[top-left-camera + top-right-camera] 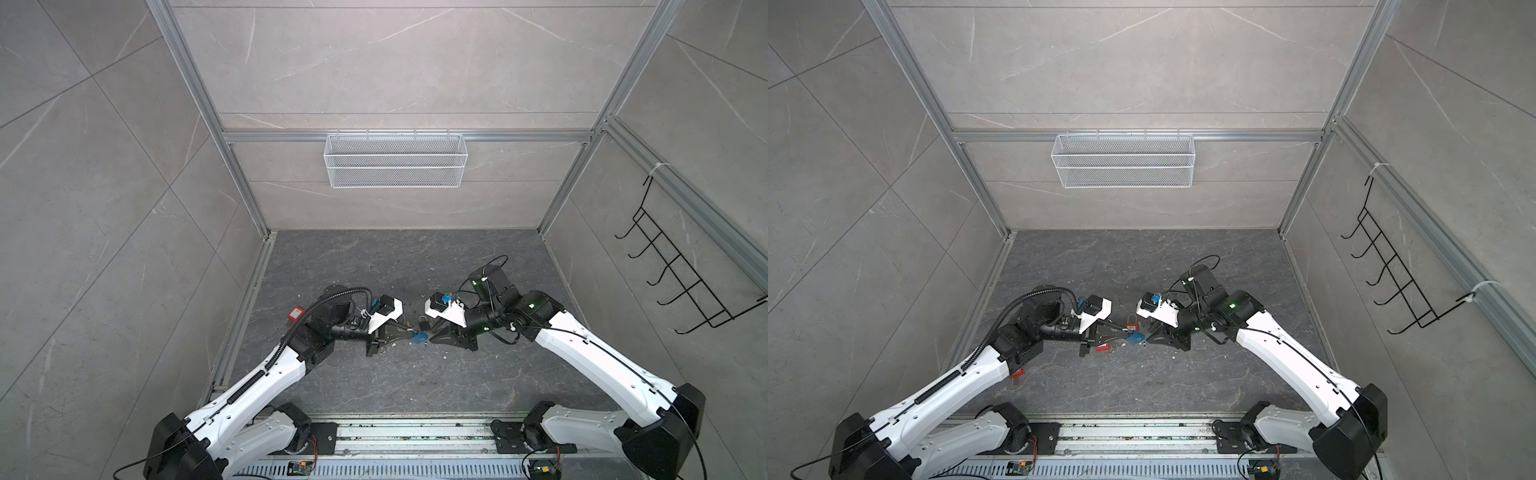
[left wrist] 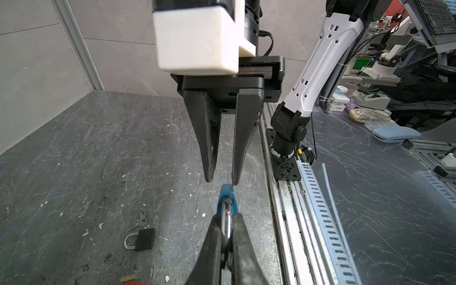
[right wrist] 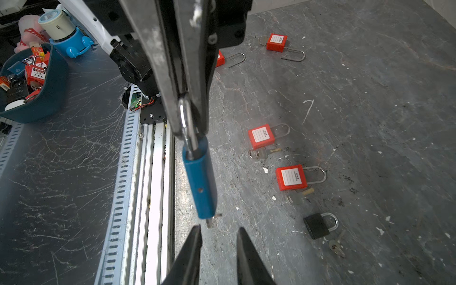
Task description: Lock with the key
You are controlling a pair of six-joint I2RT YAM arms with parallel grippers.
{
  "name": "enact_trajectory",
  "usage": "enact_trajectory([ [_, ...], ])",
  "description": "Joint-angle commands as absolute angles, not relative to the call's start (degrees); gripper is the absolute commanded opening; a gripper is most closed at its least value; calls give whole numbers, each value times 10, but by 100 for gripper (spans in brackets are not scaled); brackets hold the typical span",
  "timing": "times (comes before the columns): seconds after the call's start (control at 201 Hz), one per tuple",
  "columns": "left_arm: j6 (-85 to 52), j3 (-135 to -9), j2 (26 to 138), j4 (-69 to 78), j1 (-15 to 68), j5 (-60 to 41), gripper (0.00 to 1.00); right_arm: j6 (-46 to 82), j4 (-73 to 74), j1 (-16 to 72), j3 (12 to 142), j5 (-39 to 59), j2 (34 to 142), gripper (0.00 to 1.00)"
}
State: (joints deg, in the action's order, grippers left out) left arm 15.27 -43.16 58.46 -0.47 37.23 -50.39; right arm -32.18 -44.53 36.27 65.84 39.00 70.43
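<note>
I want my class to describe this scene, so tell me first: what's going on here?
The left hand is shut on the shackle of a blue padlock, holding it up off the table. A key sits in the padlock's bottom end. The right hand faces it with jaws open, its tips just short of the key and not gripping it. Several red padlocks and a black padlock lie on the table, untouched.

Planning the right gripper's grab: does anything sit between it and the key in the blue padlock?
Nothing visible. The key juts from the blue padlock, held by its shackle in the left gripper; the right gripper, jaws open, faces it across bare air.
</note>
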Motion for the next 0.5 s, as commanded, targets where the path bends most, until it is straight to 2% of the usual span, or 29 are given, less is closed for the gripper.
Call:
enact_trajectory([
  [0.0,159,-458,584,18,374,-537,0,-327,-435,365,653,408,714,26],
  [0.224,158,-463,588,21,374,-537,0,-338,-450,369,652,438,731,24],
  [0.344,157,-465,591,22,374,-536,0,-339,-446,370,649,444,734,18],
  [0.498,159,-468,589,21,374,-533,0,-344,-460,371,649,450,741,29],
])
